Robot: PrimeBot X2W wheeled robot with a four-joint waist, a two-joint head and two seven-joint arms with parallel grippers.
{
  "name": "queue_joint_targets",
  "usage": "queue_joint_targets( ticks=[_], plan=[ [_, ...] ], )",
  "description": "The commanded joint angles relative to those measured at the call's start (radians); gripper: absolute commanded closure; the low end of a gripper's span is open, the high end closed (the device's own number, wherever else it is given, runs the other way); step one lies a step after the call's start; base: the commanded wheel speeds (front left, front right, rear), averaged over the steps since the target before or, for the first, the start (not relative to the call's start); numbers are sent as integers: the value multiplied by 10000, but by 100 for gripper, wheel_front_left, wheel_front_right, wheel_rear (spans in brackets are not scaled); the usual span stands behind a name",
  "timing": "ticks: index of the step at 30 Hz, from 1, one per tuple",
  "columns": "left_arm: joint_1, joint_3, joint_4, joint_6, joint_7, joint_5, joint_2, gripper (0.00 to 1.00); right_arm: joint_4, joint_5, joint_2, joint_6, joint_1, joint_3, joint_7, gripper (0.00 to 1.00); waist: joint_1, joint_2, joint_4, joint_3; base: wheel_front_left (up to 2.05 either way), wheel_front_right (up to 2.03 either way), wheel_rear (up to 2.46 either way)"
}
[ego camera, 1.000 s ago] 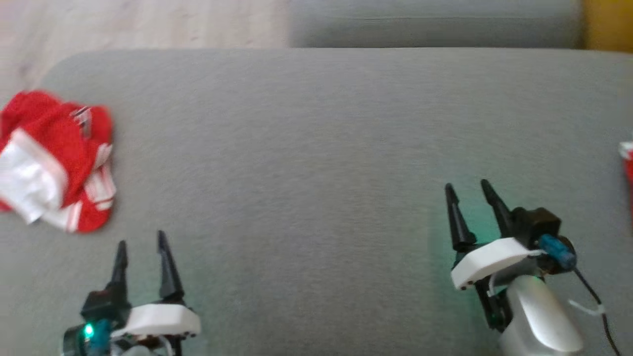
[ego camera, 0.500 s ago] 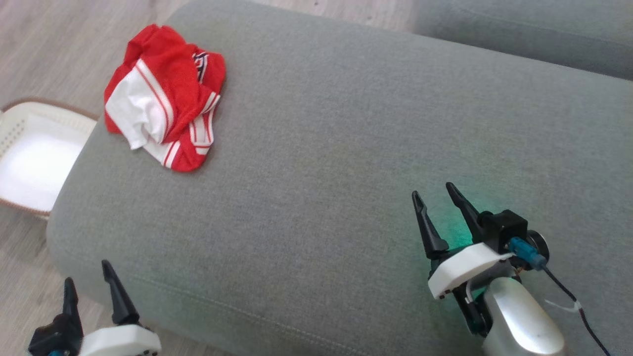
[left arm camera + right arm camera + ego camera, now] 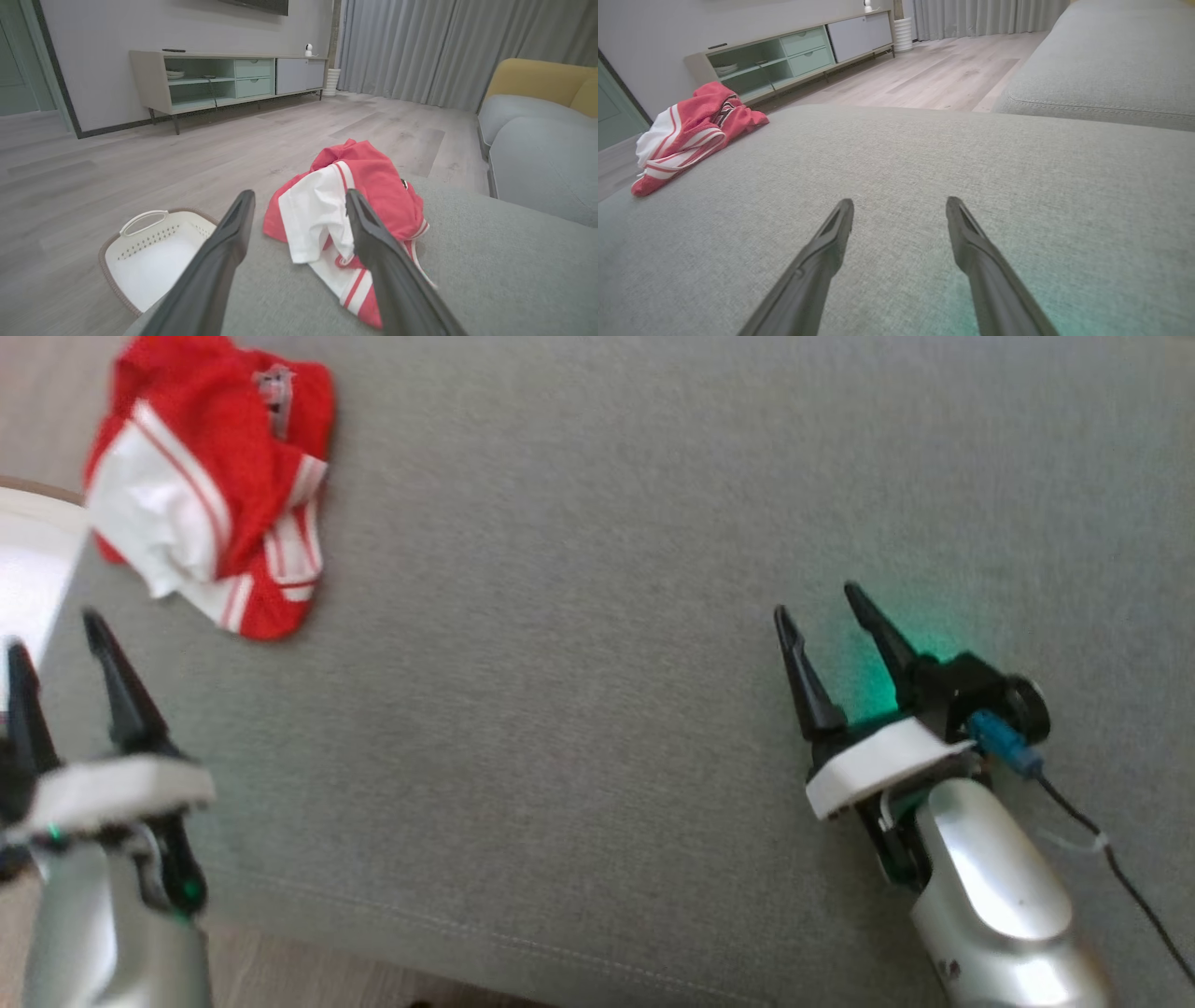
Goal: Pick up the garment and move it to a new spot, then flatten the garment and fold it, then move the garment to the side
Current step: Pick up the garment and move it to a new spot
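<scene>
None of the task's steps looks complete: pick-up, relocation, flattening, folding and the move aside all remain. Nearest, the left fingers (image 3: 117,681) hover spread wide at the grey cushion's (image 3: 597,616) left edge, gripping nothing. The right fingers (image 3: 805,677), equally wide and empty, hover over its bare middle. Farther off, the crumpled red-and-white garment (image 3: 205,476) lies untouched near the cushion's left corner, a white basket (image 3: 142,216) on the floor beside it.
</scene>
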Motion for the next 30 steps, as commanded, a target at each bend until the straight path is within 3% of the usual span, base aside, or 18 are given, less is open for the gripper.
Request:
queue_joint_targets(
  ticks=[1,11,22,23,24,29,30],
  plan=[
    [-669,349,187,-136,-49,107,594,0,-438,-143,51,33,-269,183,-109,0,-2,0,-462,678,0,0,0],
    [-3463,30,3878,-611,23,-570,1881,0,-1035,-391,51,33,-680,177,-109,0,-2,0,-1192,1710,0,0,0],
    [-4685,-772,6315,-660,631,-1167,2283,0,-1216,-626,51,33,-971,-37,-109,0,-2,0,-1521,2323,0,0,0],
    [-4734,-843,6387,-660,560,-1211,2329,57,-1218,-625,51,33,-967,-41,-109,0,-2,0,-1534,2329,0,0,0],
    [-4768,-956,6409,-660,451,-1210,2373,100,-1217,-614,51,33,-957,-57,-109,0,-2,0,-1542,2317,0,0,0],
    [-5005,-1399,5768,-662,-10,-1204,2568,100,-1170,-546,51,33,-847,-166,-109,0,-2,0,-1529,2039,0,0,0],
    [-5105,-1519,4863,-662,-38,-1062,2671,100,-1168,-478,51,33,-801,-223,-109,0,-2,0,-1539,1851,0,0,0]
  ],
)
